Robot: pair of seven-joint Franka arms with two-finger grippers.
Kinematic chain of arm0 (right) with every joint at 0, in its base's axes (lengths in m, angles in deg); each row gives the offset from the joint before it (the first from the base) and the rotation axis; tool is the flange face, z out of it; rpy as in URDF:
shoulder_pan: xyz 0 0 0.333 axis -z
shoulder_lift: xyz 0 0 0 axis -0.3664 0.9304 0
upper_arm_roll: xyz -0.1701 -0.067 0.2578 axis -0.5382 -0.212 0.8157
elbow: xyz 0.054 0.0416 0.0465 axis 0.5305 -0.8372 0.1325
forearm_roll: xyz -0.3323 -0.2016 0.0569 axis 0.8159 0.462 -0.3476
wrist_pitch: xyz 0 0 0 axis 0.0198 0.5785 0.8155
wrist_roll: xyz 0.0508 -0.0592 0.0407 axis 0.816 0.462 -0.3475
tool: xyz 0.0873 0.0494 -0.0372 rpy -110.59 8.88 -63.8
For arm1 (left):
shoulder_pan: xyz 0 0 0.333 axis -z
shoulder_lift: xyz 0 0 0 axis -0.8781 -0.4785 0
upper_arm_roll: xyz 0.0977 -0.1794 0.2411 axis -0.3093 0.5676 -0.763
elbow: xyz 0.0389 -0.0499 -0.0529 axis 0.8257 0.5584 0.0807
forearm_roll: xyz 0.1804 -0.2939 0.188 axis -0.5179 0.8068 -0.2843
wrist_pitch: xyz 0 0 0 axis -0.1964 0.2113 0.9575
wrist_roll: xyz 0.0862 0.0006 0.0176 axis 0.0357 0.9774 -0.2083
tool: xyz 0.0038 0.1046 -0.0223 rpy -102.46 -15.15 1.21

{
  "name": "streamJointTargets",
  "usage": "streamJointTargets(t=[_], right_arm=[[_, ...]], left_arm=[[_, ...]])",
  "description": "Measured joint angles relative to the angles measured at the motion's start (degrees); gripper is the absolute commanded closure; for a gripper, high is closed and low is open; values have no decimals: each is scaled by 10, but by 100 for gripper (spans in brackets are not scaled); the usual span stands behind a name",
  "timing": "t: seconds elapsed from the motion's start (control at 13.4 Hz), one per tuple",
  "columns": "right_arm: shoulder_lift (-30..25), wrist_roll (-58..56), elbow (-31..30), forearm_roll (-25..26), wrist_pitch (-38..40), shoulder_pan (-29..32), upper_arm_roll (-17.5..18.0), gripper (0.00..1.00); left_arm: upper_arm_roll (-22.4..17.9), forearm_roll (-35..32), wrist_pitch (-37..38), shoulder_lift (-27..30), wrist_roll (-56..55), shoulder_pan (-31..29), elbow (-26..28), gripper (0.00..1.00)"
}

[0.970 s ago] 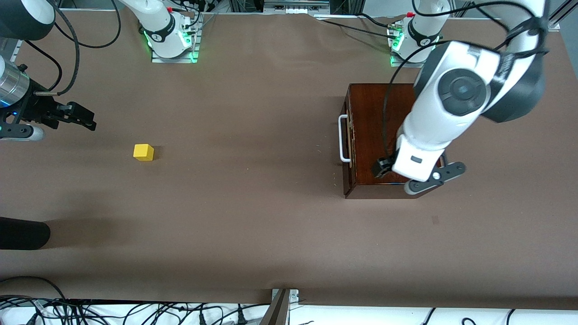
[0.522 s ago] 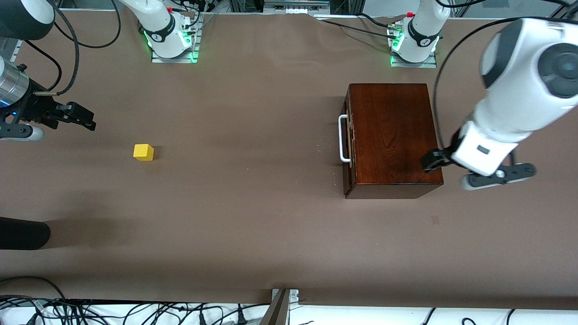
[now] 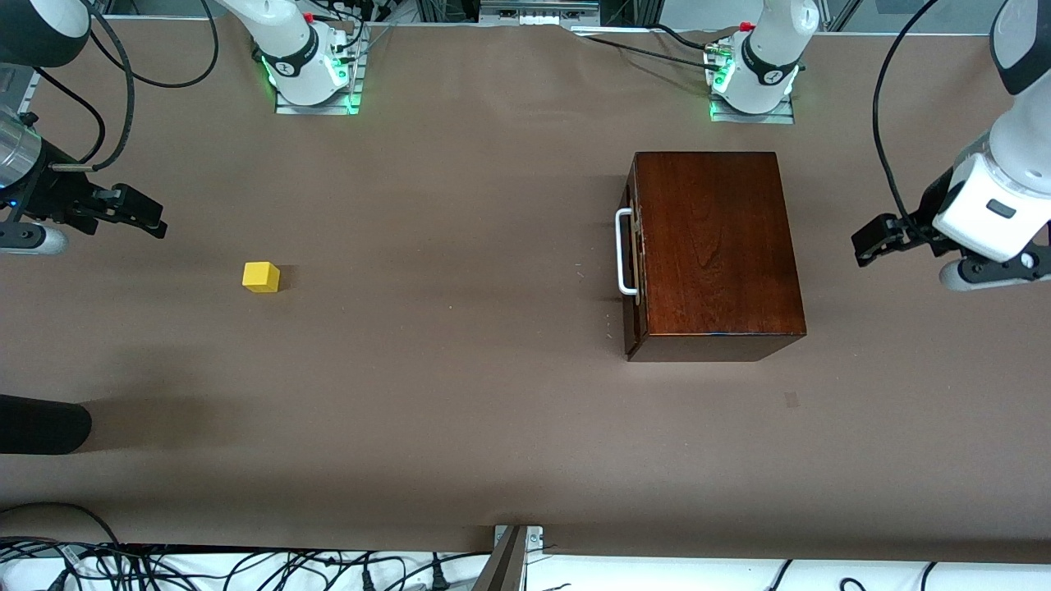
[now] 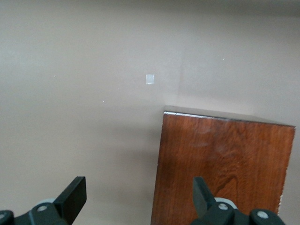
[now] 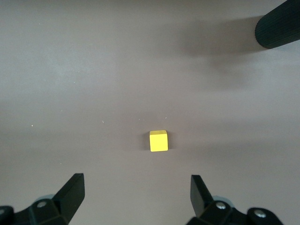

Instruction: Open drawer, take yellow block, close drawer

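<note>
The dark mahogany box (image 3: 714, 246) stands on the table with the drawer shut. The drawer's front and white loop handle (image 3: 626, 250) face the right arm's end of the table. The yellow block (image 3: 261, 277) lies on the bare table toward the right arm's end, outside the box. My left gripper (image 3: 869, 242) is open and empty, up over the table beside the box at the left arm's end. Its wrist view shows the box top (image 4: 220, 168) under the open gripper (image 4: 138, 197). My right gripper (image 3: 148, 215) is open and empty, over the table beside the block (image 5: 158, 140).
A black cylindrical object (image 3: 41, 423) reaches in at the table's edge at the right arm's end, nearer the front camera than the block; it also shows in the right wrist view (image 5: 279, 28). The arm bases (image 3: 312, 66) stand along the table's top edge.
My left arm has swung off the box top toward the left arm's end of the table and risen. My right gripper has drifted slightly away from the block. Box and block have not moved.
</note>
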Motion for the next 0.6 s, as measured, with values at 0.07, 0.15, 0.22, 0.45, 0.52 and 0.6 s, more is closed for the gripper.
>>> streamJointTargets(t=[0.07,0.15,0.22,0.45,0.52,0.6], right_arm=[[0,0,0,0,0,0,-1,0],[0,1,0,0,0,1,-3,0],[0,1,0,0,0,1,-3,0],[0,3,1,0,0,3,-4,0],[0,4,2,0,0,3,-4,0],[0,4,4,0,0,3,-4,0]], left_arm=[[0,0,-14,14,0,-3,27,0],[0,0,-30,25,0,-5,52,0],[0,1,-46,34,0,-5,74,0],[1,6,-78,50,0,-5,115,0],[1,8,-83,51,0,-5,117,0],[1,14,-87,51,0,-6,117,0]])
